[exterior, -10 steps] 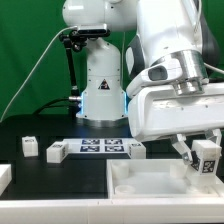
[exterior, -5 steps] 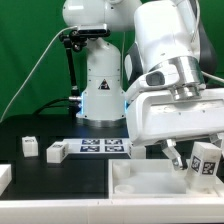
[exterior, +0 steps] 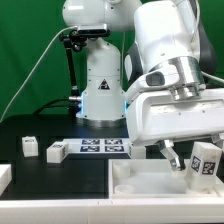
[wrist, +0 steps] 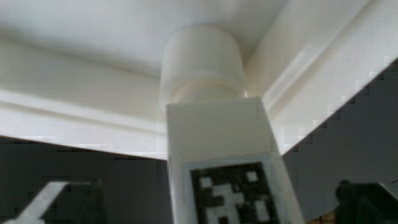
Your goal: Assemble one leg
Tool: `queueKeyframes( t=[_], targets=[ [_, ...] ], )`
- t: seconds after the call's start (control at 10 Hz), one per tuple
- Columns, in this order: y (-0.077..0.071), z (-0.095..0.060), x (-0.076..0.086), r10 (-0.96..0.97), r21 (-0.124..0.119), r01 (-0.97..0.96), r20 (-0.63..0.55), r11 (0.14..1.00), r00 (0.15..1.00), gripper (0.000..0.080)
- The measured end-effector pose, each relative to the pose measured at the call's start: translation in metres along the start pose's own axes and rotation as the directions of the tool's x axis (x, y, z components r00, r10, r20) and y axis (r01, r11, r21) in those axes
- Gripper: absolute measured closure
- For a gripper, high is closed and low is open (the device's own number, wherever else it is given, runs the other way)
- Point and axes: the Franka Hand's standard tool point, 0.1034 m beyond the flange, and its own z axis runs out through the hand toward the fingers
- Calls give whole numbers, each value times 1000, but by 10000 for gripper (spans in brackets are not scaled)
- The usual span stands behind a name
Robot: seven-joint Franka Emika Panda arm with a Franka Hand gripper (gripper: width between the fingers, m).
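Note:
My gripper [exterior: 199, 160] is open at the leg [exterior: 206, 162], a small white blocky post with a black-and-white tag. It has let go of the leg, which rests tilted on the right side of the large flat white tray-like piece [exterior: 140, 182], near its front right corner. In the wrist view the leg [wrist: 222, 130] fills the middle. Its round end points at an inner corner of the tray-like piece [wrist: 107, 70], and its tag [wrist: 237, 196] faces the camera. A dark finger [wrist: 366, 198] shows beside it.
Three more white legs lie on the black table: one [exterior: 30, 146], a second [exterior: 57, 151] and a third [exterior: 136, 148]. The marker board [exterior: 100, 147] lies between them. Another white part [exterior: 5, 177] sits at the exterior view's left edge. The robot base [exterior: 100, 90] stands behind.
From one second ago to half a second ago the leg tilted, so it now leans. The gripper has opened and let go of the leg.

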Motion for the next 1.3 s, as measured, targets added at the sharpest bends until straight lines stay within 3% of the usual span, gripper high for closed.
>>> queueKeyframes(
  t=[0.5,0.7,0.9,1.3],
  targets=[
    [-1,-17,23,-17,6,17,32,1000,999,150],
    [-2,-17,22,-19,11,18,51,1000,999,150],
    [-1,-12,17,-22,38,16,175,999,984,150],
    [8,-13,28,-25,82,-11,422,997,906,150]
  ],
)
